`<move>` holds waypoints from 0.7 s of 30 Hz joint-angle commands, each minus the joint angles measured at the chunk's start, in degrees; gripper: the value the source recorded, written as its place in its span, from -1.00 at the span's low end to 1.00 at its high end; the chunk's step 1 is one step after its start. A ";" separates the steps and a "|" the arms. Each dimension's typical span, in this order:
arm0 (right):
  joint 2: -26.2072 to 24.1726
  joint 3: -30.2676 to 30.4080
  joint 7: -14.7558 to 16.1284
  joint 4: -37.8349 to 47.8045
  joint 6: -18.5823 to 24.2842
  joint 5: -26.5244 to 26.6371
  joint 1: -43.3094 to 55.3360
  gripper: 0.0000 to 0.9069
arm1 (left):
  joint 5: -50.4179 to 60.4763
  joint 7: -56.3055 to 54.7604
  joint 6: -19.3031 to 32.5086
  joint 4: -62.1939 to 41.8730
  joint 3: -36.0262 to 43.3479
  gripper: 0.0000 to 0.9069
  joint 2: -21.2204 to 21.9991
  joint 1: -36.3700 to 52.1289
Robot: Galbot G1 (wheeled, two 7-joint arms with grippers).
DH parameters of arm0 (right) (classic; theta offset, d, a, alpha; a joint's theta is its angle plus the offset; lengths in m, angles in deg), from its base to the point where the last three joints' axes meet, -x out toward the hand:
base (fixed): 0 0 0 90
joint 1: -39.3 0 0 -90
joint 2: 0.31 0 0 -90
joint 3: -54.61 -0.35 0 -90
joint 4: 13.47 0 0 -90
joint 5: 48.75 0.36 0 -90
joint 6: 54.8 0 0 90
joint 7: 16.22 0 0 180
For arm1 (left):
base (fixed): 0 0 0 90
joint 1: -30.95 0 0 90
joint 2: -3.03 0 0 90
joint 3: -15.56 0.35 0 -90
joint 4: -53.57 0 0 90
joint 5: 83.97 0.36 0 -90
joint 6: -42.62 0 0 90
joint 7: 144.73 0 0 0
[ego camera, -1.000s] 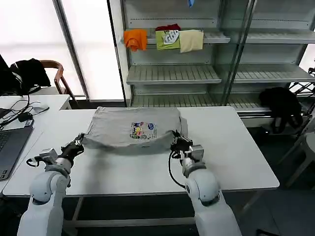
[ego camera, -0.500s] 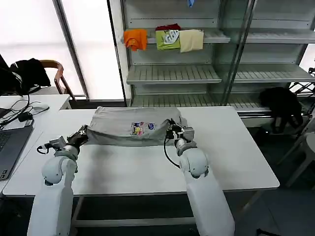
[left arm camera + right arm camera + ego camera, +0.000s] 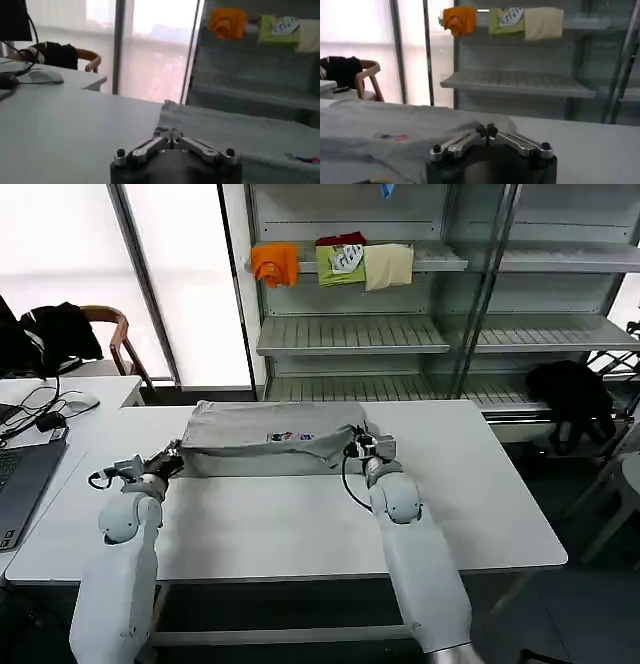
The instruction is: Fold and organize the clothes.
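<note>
The grey T-shirt (image 3: 268, 442) was judged to be light, soft and limp: a thing that would sag and crease wherever it was left unsupported, and that would slide readily over the smooth white table (image 3: 300, 524). For such cloth, hold was best taken at the two near corners of the folded edge, so that the fabric between them could be kept taut and the layers carried over together; a pinch taken mid-panel would probably have let the ends droop.

That was how it had been held. The left gripper (image 3: 170, 456) was opening at the shirt's near left corner, its fingers (image 3: 172, 136) parting to let go of the grey cloth. The right gripper (image 3: 358, 448) was likewise opening at the near right corner, the tips (image 3: 488, 131) parting over a small ridge of fabric. The garment was stretched between the two grippers and lay just beyond them on the table, doubled over into a low band, with its multicoloured chest print (image 3: 290, 437) showing along the upper fold. In the right wrist view the same print (image 3: 391, 136) was seen on the cloth spread beside that gripper.

The fold was judged to be nearly made, the near edge having been carried toward the far one and now being let go
</note>
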 commanded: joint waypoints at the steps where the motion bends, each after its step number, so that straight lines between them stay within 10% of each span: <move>1: 2.80 -1.40 0.07 6.91 5.36 -2.44 2.84 1.00 | 2.05 0.73 1.03 -2.02 0.18 1.00 0.09 0.70; 14: 2.80 -3.50 -2.83 8.37 11.12 0.11 5.41 1.00 | 0.87 0.29 -0.19 6.14 -0.20 1.00 -0.65 -1.93; 21: 0.77 0.60 -1.94 -7.23 0.39 0.64 -6.21 1.00 | 3.32 1.22 -7.85 8.61 -0.29 1.00 -1.50 -5.15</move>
